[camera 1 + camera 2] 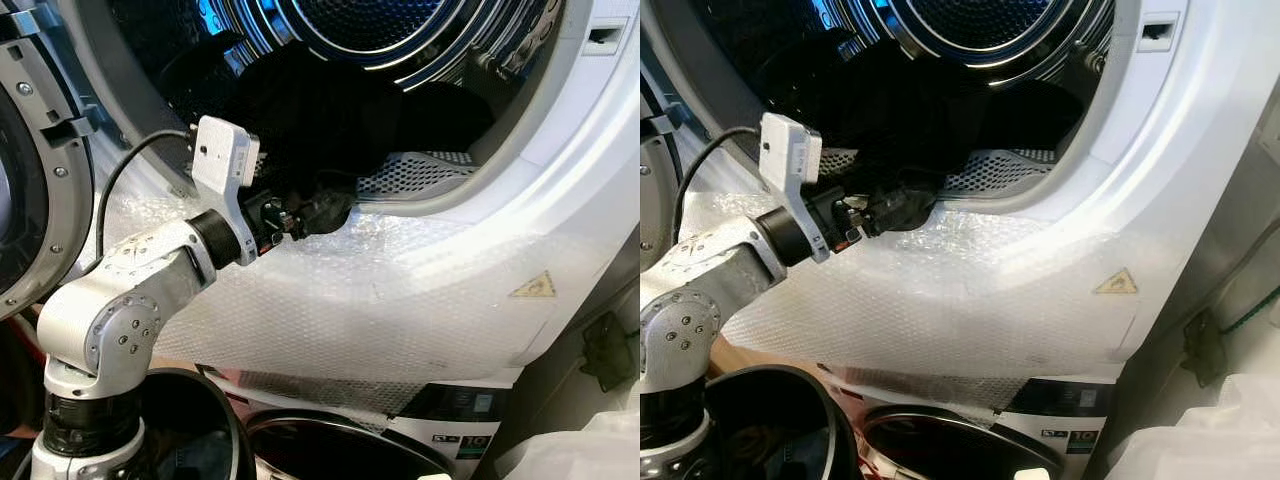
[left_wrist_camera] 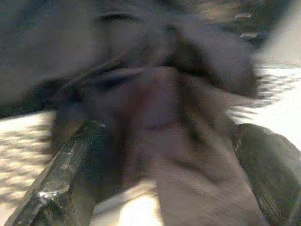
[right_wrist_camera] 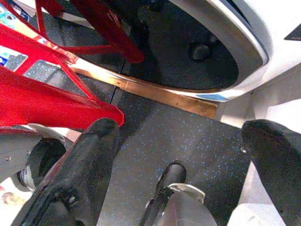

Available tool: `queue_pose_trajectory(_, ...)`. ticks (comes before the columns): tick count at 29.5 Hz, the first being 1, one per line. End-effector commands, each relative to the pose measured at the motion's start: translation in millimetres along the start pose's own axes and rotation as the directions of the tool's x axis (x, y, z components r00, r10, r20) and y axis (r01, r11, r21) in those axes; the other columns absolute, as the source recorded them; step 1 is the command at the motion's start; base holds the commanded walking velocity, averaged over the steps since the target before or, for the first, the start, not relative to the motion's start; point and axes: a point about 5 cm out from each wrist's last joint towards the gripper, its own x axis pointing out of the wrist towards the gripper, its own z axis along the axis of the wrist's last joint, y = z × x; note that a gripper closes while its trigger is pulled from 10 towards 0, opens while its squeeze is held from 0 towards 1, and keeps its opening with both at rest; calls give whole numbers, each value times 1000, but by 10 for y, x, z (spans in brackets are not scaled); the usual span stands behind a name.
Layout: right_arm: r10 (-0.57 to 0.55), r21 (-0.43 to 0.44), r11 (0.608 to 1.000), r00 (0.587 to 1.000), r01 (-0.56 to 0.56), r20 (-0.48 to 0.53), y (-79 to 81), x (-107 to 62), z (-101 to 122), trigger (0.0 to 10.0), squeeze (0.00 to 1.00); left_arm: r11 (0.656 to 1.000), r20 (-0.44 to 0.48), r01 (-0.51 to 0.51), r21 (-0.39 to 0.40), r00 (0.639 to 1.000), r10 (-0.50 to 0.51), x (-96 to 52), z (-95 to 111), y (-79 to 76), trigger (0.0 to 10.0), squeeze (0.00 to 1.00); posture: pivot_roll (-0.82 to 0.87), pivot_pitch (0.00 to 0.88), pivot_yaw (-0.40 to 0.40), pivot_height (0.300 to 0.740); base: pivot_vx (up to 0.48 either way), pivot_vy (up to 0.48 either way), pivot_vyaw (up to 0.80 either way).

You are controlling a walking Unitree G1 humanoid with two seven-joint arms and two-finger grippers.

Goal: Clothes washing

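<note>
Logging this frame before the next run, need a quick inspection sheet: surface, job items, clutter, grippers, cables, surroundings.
Surface: bubble wrap covers the washer front below the drum opening.
Job's things: dark clothes piled in the drum, spilling to the opening's lip.
Clutter: nothing seen.
Grippers: left gripper at the lip, open around the dark clothes; cloth sits between its fingers in the wrist view. Right gripper hangs open over dark speckled floor.
Cables: black cable loops to the left wrist camera.
Surroundings: open door at left; second machine below; red frame.
</note>
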Motion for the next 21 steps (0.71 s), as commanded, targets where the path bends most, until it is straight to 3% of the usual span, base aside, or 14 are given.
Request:
queue_pose_trajectory(1,16,-4,1000,1000,-16,-12,49,-3,-28,10000,0,997,-11,-73,6,997,73,-7,37,76,10000,0,171,0,107,740,0,0,0)
queue_pose_trajectory(3,14,-4,1000,1000,-14,-14,39,-4,-33,10000,0,989,-43,-149,0,988,149,34,40,123,10000,0,166,0,110,740,0,0,0)
queue_pose_trajectory(7,12,-5,1000,1000,-12,-15,32,-4,-35,10000,0,981,-75,-194,-24,979,192,85,28,158,10000,0,165,0,111,740,0,0,0)
queue_pose_trajectory(8,12,-5,1000,1000,-12,-15,31,-4,-34,10000,0,982,-85,-190,-20,979,188,104,24,162,8941,0,162,0,113,740,0,0,0)
queue_pose_trajectory(9,11,-5,1000,1000,-11,-15,31,-4,-33,10000,0,983,-107,-181,-13,978,178,130,5,175,627,0,158,0,116,740,0,0,0)
queue_pose_trajectory(10,10,-5,1000,1000,-10,-15,31,-4,-33,10000,0,984,-119,-177,-15,978,174,139,-8,184,0,0,158,0,116,740,0,0,0)
queue_pose_trajectory(21,7,-11,1000,1000,-7,-22,33,-5,-44,10000,0,999,-207,-39,-19,978,34,175,-49,99,0,0,146,0,134,740,0,0,0)
